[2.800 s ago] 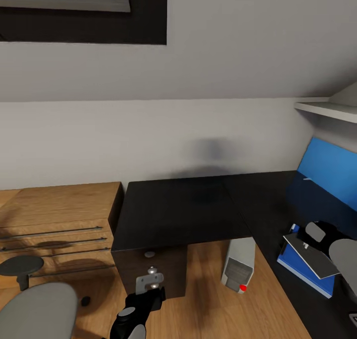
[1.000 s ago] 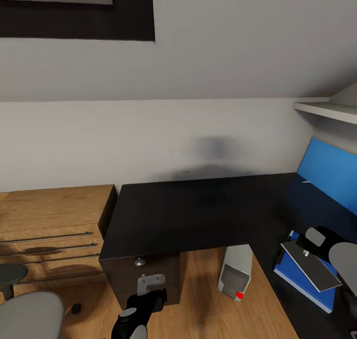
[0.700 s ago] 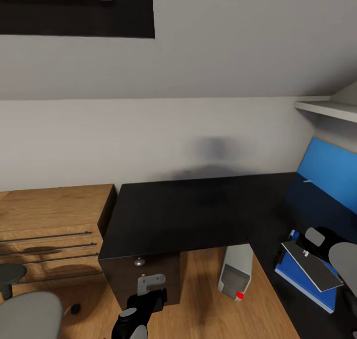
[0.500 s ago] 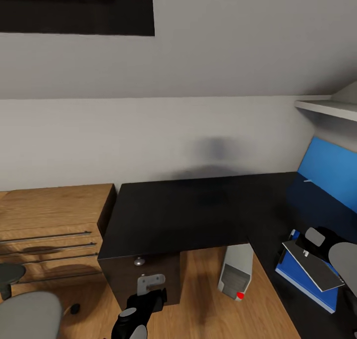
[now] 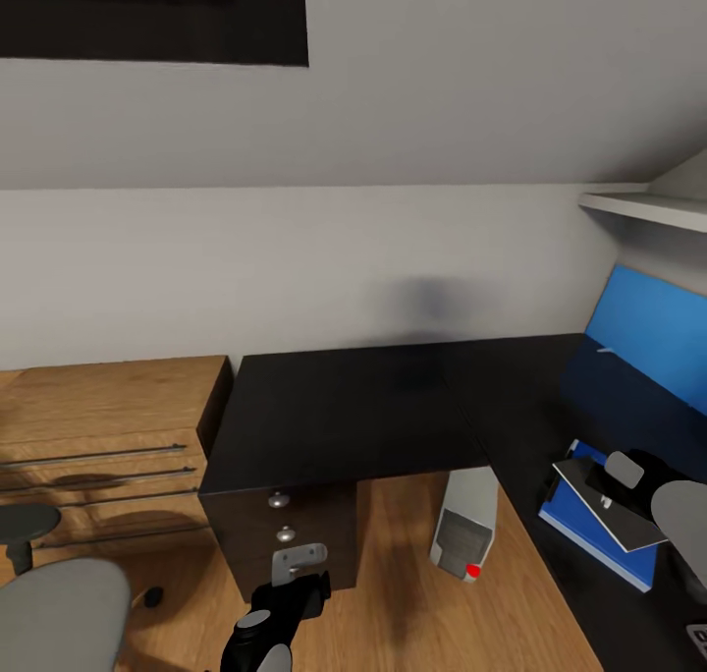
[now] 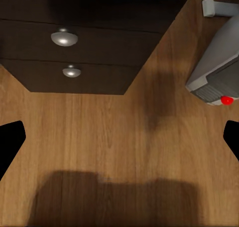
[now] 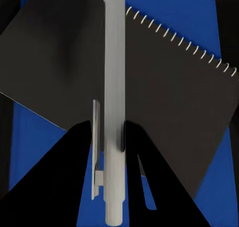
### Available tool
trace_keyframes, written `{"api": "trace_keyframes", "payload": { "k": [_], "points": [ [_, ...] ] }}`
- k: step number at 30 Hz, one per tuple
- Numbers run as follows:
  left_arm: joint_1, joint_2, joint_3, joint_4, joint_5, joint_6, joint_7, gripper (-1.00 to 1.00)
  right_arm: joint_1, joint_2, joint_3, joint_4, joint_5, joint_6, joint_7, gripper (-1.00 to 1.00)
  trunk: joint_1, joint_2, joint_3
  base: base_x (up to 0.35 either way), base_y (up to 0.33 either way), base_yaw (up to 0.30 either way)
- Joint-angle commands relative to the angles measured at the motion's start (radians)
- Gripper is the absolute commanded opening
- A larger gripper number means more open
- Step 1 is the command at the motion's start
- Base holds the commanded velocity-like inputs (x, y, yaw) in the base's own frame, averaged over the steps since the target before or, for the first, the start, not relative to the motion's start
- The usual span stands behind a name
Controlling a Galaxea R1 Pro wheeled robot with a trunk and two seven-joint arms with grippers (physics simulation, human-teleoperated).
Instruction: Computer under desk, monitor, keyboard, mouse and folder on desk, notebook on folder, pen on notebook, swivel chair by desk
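The black table (image 5: 373, 407) stands in the corner against a grey wall, a wooden dresser (image 5: 98, 426) beside it and the computer (image 5: 462, 525) under its edge on the wood floor. Against the earlier picture the whole view sits slightly higher (the camera moved, not the things). The right pincer (image 7: 107, 132) pinches the pen (image 7: 113, 87) above the notebook (image 5: 604, 505), which probably lies on the blue folder (image 5: 589, 539). The left pincer (image 6: 119, 137) is spread, empty, over the floor.
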Motion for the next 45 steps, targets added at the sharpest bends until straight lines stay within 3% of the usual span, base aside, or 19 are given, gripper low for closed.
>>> {"api": "trace_keyframes", "payload": {
  "k": [1, 17, 26, 27, 35, 40, 42, 45],
  "points": [
    [-0.001, 0.000, -0.002, -0.002, 0.007, 0.002, 0.008, 1.00, -0.001, 0.000, -0.005, 0.001, 0.002, 0.002, -0.003, -1.00, 0.004, -0.008, -0.005, -0.007, 0.000, 0.000],
    [-0.001, 0.001, 0.000, -0.001, 0.008, 0.004, 0.007, 1.00, -0.001, 0.001, -0.003, 0.001, 0.003, 0.002, -0.003, -1.00, 0.065, -0.120, -0.055, -0.001, 0.000, 0.000],
    [-0.001, 0.001, 0.000, -0.001, 0.007, 0.004, 0.006, 1.00, -0.001, 0.001, -0.003, 0.001, 0.004, 0.003, -0.002, -1.00, 0.065, -0.120, -0.055, 0.000, 0.000, 0.000],
    [-0.001, 0.001, 0.000, -0.001, 0.007, 0.004, 0.006, 1.00, -0.001, 0.001, -0.003, 0.001, 0.004, 0.003, -0.003, 1.00, 0.065, -0.120, -0.055, 0.000, 0.000, 0.000],
    [-0.001, 0.001, 0.000, -0.001, 0.007, 0.004, 0.006, 1.00, -0.001, 0.001, -0.003, 0.000, 0.006, 0.003, -0.003, 1.00, 0.065, -0.120, -0.055, 0.000, 0.000, 0.000],
    [-0.001, 0.001, -0.002, 0.001, 0.007, 0.004, 0.006, 1.00, -0.001, 0.001, -0.003, 0.000, 0.006, 0.002, -0.002, 1.00, 0.046, -0.085, -0.039, 0.000, 0.000, 0.000],
    [-0.001, 0.001, -0.002, 0.023, 0.005, 0.004, 0.008, 1.00, -0.001, 0.002, -0.001, -0.001, 0.006, -0.041, 0.002, 1.00, 0.039, -0.071, -0.033, 0.000, 0.000, 0.000],
    [-0.001, 0.000, -0.004, 0.046, 0.004, 0.004, 0.007, 1.00, -0.001, 0.039, 0.000, -0.005, 0.014, -0.102, 0.000, 1.00, 0.027, -0.050, -0.023, 0.000, 0.000, 0.000]
  ]
}}
